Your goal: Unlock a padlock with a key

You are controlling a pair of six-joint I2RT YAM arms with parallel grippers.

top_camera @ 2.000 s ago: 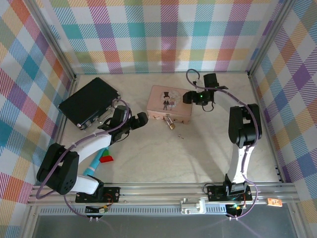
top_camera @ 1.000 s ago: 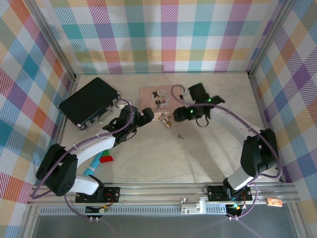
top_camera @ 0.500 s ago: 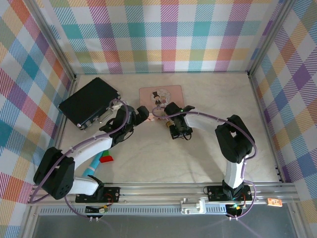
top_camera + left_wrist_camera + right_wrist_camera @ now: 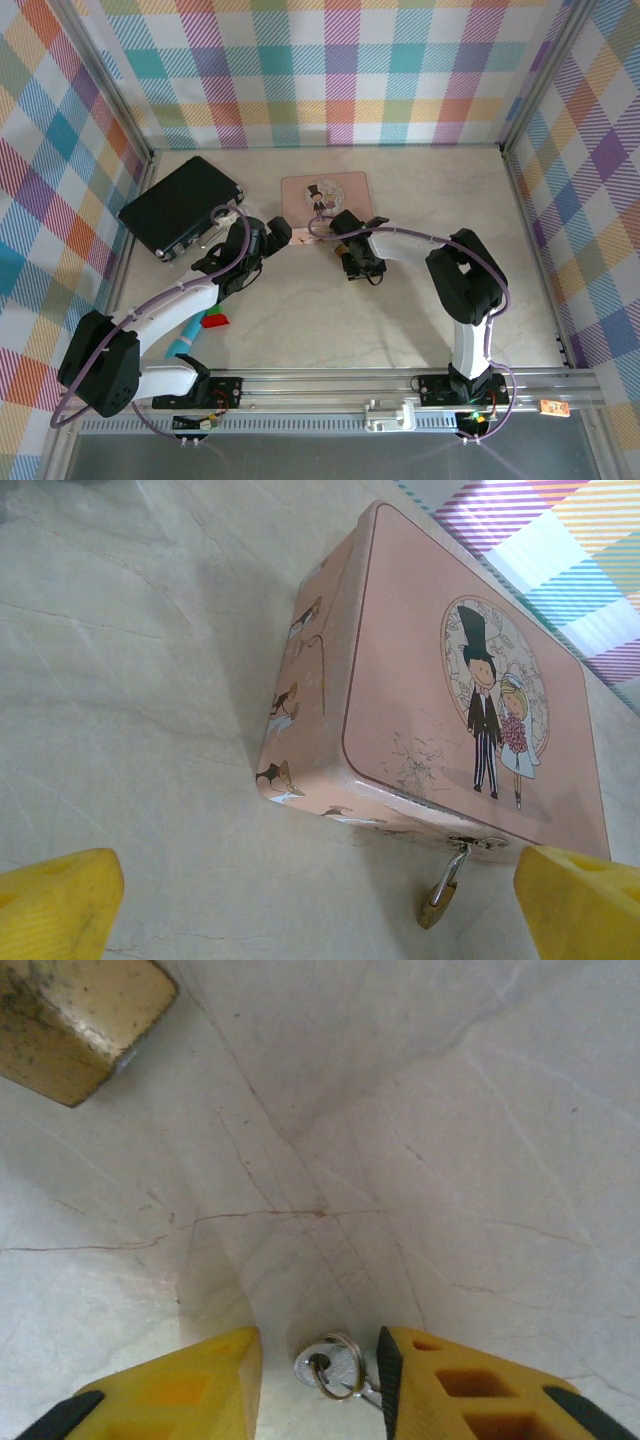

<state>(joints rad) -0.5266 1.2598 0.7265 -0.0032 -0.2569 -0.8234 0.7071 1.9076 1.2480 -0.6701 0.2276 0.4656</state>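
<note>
Key [image 4: 335,1367] is lying inside the parted right claw [image 4: 316,1350], swung in from right of the tin [image 4: 430,660]; left claw [image 4: 320,900], gaping, is facing the padlock [image 4: 437,900].

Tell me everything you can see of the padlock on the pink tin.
The padlock is tiny next to the pink tin: a brass-gold block body with a thin silver shackle. The shackle is looped through the small metal hasp on the tin's front wall and looks closed. The body hangs tilted from it, its lower end down at the marbled table. In the right wrist view the brass looks scuffed and dark-speckled. Nothing else can be seen touching it.
</note>
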